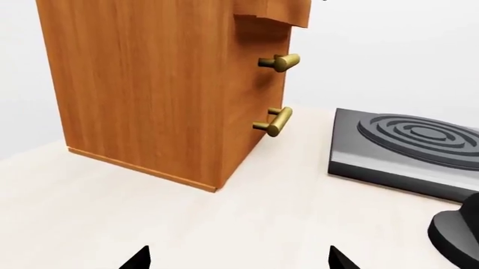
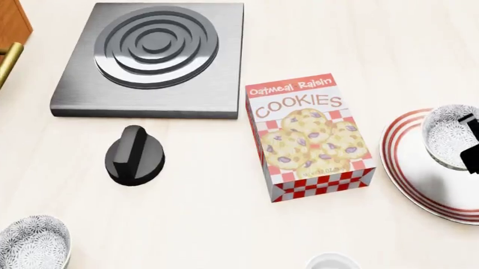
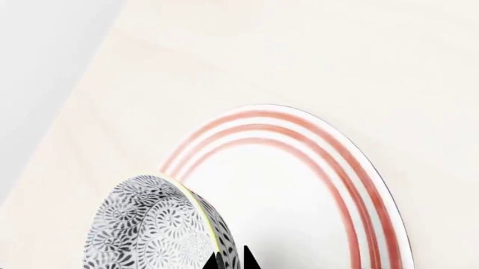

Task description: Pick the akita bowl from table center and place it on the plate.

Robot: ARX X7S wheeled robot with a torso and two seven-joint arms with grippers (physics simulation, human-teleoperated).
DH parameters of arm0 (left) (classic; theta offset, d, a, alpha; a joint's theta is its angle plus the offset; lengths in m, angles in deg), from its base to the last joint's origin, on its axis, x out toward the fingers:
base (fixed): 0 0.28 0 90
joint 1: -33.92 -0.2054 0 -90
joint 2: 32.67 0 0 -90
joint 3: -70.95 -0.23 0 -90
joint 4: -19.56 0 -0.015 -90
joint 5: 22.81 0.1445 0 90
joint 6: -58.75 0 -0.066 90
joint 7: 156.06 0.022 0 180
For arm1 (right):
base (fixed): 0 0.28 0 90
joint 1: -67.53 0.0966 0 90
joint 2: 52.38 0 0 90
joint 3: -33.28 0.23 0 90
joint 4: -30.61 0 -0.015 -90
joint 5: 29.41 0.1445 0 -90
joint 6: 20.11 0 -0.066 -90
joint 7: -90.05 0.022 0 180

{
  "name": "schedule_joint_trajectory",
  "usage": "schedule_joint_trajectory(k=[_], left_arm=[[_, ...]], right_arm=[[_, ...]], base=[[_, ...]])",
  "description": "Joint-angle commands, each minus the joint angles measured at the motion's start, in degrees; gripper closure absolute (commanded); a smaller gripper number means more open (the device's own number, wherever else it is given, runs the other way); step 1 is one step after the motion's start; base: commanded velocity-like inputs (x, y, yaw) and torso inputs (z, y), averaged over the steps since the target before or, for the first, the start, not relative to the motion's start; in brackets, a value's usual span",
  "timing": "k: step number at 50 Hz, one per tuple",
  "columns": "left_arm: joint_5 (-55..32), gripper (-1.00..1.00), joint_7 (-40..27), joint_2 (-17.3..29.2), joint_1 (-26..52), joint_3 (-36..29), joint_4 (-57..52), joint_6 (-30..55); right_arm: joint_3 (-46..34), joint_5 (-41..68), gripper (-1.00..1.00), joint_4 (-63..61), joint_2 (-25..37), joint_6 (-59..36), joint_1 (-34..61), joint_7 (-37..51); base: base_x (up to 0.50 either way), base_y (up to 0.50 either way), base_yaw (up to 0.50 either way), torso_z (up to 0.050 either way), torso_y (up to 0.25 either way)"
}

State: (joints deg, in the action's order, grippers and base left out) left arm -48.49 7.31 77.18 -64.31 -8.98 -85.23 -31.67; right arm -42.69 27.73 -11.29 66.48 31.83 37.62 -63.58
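Note:
The akita bowl [image 2: 447, 134] [image 3: 157, 230], grey-and-white patterned, hangs tilted over the plate [image 2: 408, 162] [image 3: 299, 185] at the table's right edge. My right gripper [image 2: 467, 141] [image 3: 228, 260] is shut on the bowl's rim, one fingertip inside and one outside. Whether the bowl touches the plate I cannot tell. The plate is white with red rings and partly cut off by the head view's edge. My left gripper [image 1: 238, 259] is open over bare tabletop, holding nothing, and does not show in the head view.
A second patterned bowl [image 2: 33, 244] sits at the front left, a white cup [image 2: 333, 261] at the front edge. A cookie box [image 2: 311, 137] lies mid-table, left of the plate. Black knob [image 2: 134, 157], grey burner plate [image 2: 153, 56], wooden cabinet [image 1: 165, 84] at the far left.

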Motion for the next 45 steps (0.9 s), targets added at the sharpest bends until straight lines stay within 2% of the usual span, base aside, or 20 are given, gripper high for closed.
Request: schedule_joint_trajectory(k=[1,18,32,41,42,45], left_arm=[[-0.3,-1.0,-0.2,0.2,-0.4,0.2,-0.4,-0.1],[-0.6,-1.0,-0.2,0.6,-0.2,0.2,-0.2,-0.1],[-0.7,-1.0,-0.4,0.7,-0.4,0.2,-0.4,-0.1],[-0.8,-1.0,-0.6,0.8,-0.5,0.0,-0.7,0.1],[-0.8,-1.0,-0.5,0.7,-0.5,0.0,-0.5,-0.2],[-0.8,-1.0,-0.6,0.7,-0.6,0.0,-0.6,-0.2]], right_arm=[[-0.7,-1.7,1.0,4.8,0.0,3.1,2.1,-2.6],[-2.6,-4.8,1.0,13.6,-0.7,7.5,6.3,-6.4],[-2.5,-5.0,1.0,14.7,-1.0,7.8,6.0,-6.6],[-1.5,-3.9,1.0,10.6,-1.4,7.2,3.7,-4.8],[-1.3,-3.6,-1.0,9.3,-1.4,6.9,3.1,-4.2],[-0.6,-2.8,-1.0,6.1,-1.5,6.5,1.5,-2.9]], base=[[0.0,0.0,0.0,0.0,0.0],[0.0,0.0,0.0,0.0,0.001],[0.0,0.0,0.0,0.0,0.0],[0.0,0.0,0.0,0.0,0.0],[0.0,0.0,0.0,0.0,0.0],[0.0,0.0,0.0,0.0,0.0]])
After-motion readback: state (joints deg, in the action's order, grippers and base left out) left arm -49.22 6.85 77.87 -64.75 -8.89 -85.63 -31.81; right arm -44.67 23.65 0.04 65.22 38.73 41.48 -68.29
